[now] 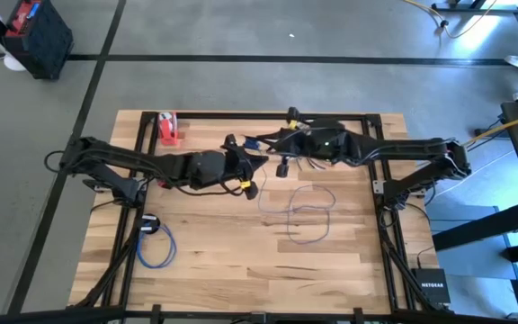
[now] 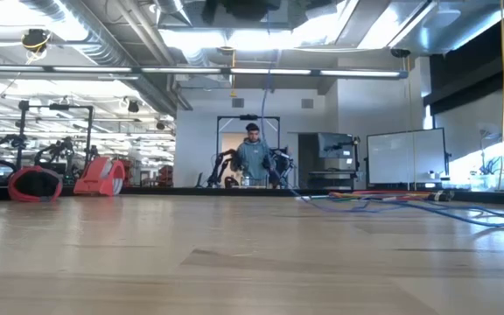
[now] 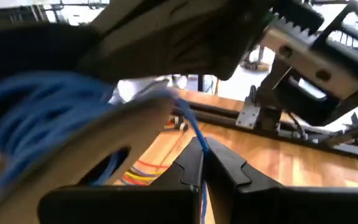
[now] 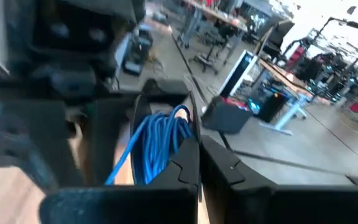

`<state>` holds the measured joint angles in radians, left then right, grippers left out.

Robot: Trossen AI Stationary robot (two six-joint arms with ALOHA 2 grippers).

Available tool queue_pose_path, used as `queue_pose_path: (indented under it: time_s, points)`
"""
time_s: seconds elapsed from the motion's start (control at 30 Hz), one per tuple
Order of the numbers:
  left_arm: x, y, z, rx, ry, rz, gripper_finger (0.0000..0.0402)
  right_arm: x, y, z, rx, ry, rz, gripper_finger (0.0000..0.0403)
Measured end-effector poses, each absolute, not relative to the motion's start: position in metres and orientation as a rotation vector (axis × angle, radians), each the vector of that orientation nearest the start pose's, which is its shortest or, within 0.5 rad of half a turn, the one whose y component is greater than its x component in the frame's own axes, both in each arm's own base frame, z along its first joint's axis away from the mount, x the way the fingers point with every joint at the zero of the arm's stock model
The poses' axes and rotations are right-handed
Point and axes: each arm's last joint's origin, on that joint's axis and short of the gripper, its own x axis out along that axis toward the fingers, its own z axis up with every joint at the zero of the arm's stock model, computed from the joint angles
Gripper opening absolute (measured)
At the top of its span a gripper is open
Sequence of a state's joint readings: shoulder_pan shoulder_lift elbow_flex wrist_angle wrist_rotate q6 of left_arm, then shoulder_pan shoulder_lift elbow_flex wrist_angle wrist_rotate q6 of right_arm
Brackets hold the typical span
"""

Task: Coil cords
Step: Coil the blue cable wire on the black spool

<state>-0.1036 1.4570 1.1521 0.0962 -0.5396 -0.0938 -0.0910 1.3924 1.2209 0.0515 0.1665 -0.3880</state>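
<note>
Above mid-table, my left gripper (image 3: 201,163) pinched the blue cord (image 4: 157,146) and my right gripper its winder, mid-coil; next probably another careful loop.

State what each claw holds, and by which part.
Left claw is shut on the blue cord, pinching a single strand at its fingertips. Right claw is shut on the same cord's flat winder, at one edge.

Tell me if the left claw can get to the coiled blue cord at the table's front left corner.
Probably not yet: the left claw is shut on a blue cord mid-table. The coiled blue cord lies uncovered.
</note>
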Motion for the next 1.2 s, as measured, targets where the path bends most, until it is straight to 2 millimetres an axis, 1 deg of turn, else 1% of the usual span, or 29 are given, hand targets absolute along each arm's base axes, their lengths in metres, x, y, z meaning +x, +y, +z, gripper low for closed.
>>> queue_pose_path:
  time_s: [0.17, 0.47, 0.7, 0.93, 1.2]
  points:
    - [0.332, -0.020, 0.335, -0.013, 0.145, 0.439, 0.0003, 0.305, -0.031, 0.388, -0.344, 0.062, -0.198, 0.0005]
    - [0.332, -0.020, 0.338, -0.002, 0.136, 0.430, 0.0003, 0.286, -0.029, 0.424, -0.336, -0.046, -0.197, 0.0005]
    - [0.333, -0.020, 0.338, 0.005, 0.124, 0.429, 0.0003, 0.279, -0.028, 0.449, -0.335, -0.111, -0.200, 0.0005]
    - [0.333, -0.020, 0.339, 0.019, 0.108, 0.429, 0.0003, 0.275, -0.028, 0.463, -0.333, -0.159, -0.207, 0.0005]
    - [0.334, -0.020, 0.339, 0.019, 0.109, 0.430, 0.0004, 0.266, -0.027, 0.487, -0.339, -0.225, -0.218, 0.0005]
